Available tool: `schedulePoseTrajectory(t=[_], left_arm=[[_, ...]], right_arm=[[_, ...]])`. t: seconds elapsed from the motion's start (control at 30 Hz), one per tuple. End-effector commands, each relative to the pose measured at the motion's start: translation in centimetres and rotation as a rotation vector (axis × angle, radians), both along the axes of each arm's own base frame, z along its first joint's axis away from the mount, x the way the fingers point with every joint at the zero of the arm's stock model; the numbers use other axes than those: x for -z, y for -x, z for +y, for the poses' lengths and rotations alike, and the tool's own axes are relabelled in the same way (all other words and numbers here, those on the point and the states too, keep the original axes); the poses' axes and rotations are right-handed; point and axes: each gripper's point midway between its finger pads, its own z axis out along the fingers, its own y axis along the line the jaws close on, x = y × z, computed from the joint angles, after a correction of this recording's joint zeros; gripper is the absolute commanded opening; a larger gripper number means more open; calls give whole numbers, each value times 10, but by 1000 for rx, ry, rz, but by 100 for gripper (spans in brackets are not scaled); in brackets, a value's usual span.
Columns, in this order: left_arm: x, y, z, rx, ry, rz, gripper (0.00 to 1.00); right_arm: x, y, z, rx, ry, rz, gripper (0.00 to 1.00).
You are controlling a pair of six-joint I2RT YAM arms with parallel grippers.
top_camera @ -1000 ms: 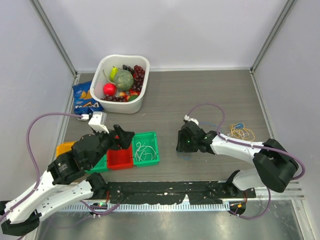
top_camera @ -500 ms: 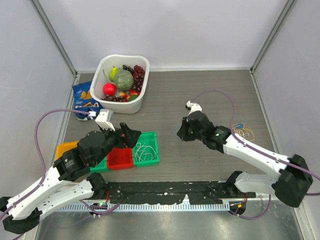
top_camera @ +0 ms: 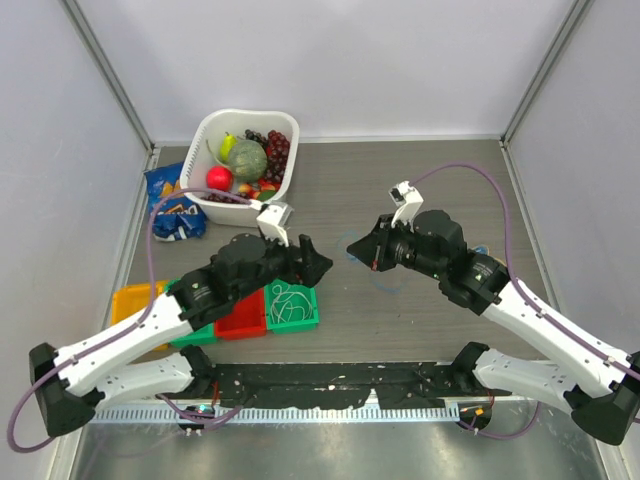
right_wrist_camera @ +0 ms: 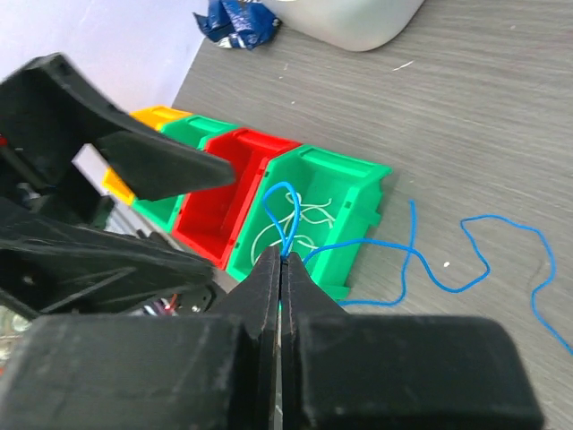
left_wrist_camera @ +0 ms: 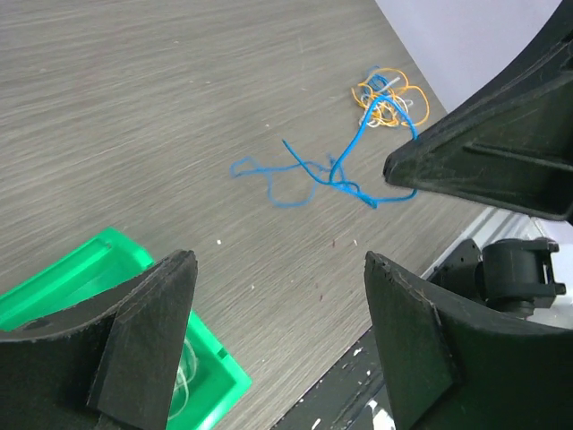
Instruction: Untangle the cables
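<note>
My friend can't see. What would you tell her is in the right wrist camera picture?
The right gripper, shut, pinches a thin blue cable that trails away over the grey table. Beyond lie a green bin holding a white cable, a red bin, and the left gripper, open.

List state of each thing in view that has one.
right gripper: shut on the blue cable
left gripper: open, holding nothing
blue cable: one end pinched, rest loose on table
yellow-orange cables: tangled heap on table
white cable: coiled in green bin
</note>
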Motion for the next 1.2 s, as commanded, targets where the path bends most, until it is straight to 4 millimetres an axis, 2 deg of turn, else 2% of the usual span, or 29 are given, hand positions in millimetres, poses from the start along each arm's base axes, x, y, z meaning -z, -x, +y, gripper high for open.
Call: schedulePoseTrajectory(t=[0.0,0.1,0.23,0.33,0.43,0.57,0.63,0.7,0.77,0.83,0.87,0.9,0.93,0.97,1.0,1.1,1.17], left_arm=[[-42,-2,-41,155,92,-112,78],[-37,0,-67,252,113,-105,65],[-35,5,-85,329,144,-93,64],[-37,3,-88,327,169,-112,68],[-41,-3,-89,307,179,-134,68],[-42,-10,-89,275,172,-146,63],[-43,-14,-85,244,177,-156,49],[-44,-15,-81,225,177,-164,24],[-43,-14,-78,222,169,-170,8],[-42,-11,-75,226,163,-163,1],[-41,-10,-73,230,156,-159,0],[-41,-8,-72,233,154,-156,0],[-41,-6,-70,235,151,-153,0],[-40,-6,-68,230,147,-148,0],[-40,-3,-66,233,144,-143,0],[-39,-1,-61,220,136,-122,0],[-40,-1,-54,197,128,-115,0]], right_arm=[[-41,14,11,-72,-134,-6,1],[-52,19,13,-88,-187,-3,1],[-57,23,19,-108,-238,15,1],[-61,25,25,-140,-267,28,1],[-61,28,30,-165,-287,43,1],[-60,27,30,-159,-286,47,1],[-59,27,30,-160,-286,50,1],[-54,26,29,-150,-276,49,1],[-48,23,26,-129,-249,44,1],[-33,17,15,-75,-175,41,9],[-32,14,10,-50,-154,30,22],[-21,5,-3,24,-90,29,38],[-20,2,-10,59,-65,19,65],[-11,-7,-27,145,1,0,74],[-8,-9,-34,174,30,-5,83],[1,-13,-61,253,139,-42,87],[10,-10,-68,252,186,-40,87]])
